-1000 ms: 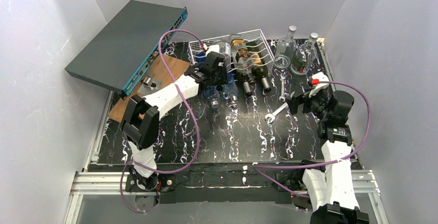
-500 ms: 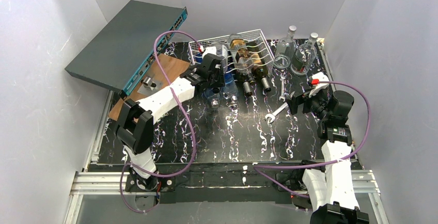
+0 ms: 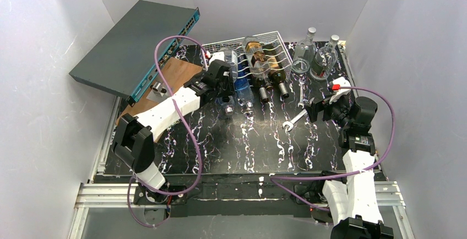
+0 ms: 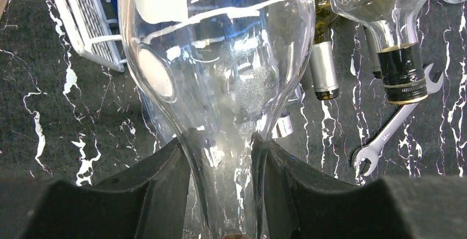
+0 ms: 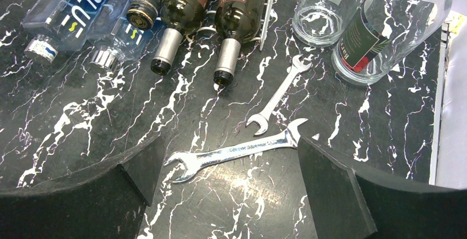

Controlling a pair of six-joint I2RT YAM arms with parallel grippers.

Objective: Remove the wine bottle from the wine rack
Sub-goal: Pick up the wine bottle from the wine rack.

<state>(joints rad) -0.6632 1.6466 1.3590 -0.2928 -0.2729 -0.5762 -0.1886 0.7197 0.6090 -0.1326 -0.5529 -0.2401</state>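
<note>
Item: clear wine bottle, lying on its side at the left end of the wine rack, neck pointing toward the arms. Holder: left pincer, pinching the bottle's neck between its two black pads, one on each side of the glass. Position of item: white rack wires show behind and through the bottle's body in the left wrist view, so the body appears to rest on or over the rack's left cradle, while the neck reaches out over the black marbled tabletop. Progress: the grasp is made, and the removal itself looks unfinished; what is left is to draw the bottle clear of the wires and set it down off the rack. Other stock on the rack: dark wine bottles with foil-capped necks, lying side by side at the right end, untouched. Beside them, to the left: blue bottles marked BLU, lying with their caps on the tabletop. Loose items: two open-ended wrenches on the tabletop near the right arm, and two upright clear glass bottles just right of the rack. Right pincer: spread wide, holding nothing, hovering above the wrenches and well apart from the rack. Background item: a grey network switch, propped at a tilt at the far left.
</note>
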